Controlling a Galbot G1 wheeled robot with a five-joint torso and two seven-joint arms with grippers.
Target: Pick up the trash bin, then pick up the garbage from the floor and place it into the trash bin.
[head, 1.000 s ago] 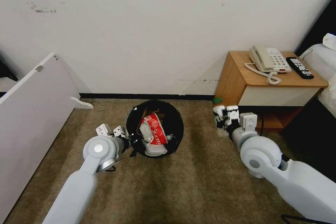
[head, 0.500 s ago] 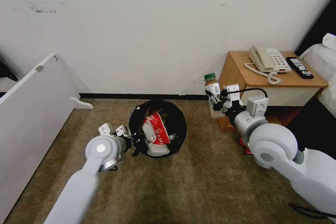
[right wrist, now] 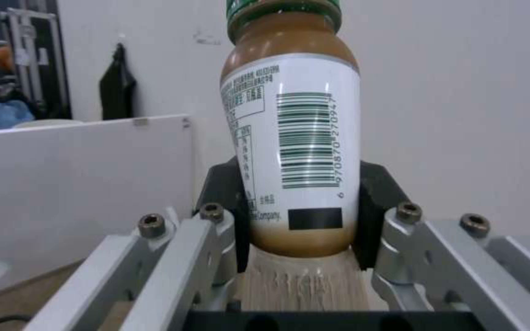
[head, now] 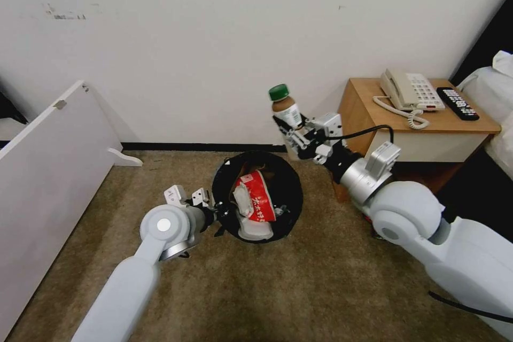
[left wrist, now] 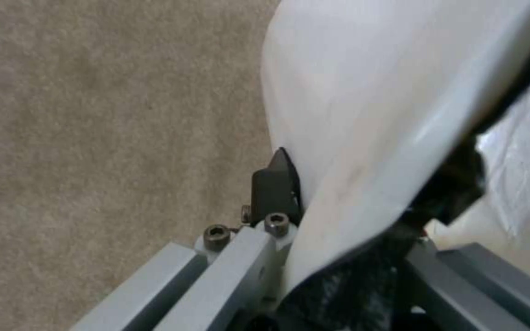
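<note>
Now, right gripper [head: 293,129]: clamped on the bottle [head: 285,106], beside the bin [head: 291,192].
Left gripper [head: 218,215]: pinching bin's rim.
Risk: early release, bottle misses.

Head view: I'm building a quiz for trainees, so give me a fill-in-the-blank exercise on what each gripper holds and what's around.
1. The right gripper holds a bottle with a ____ cap.
2. The left gripper clamps the rim of the ____, which is lined with a black bag.
3. The telephone on the wooden nightstand lies beside a black ____.
4. The bottle is raised above the ____ floor.

Missing words: green; trash bin; remote; carpeted
</note>
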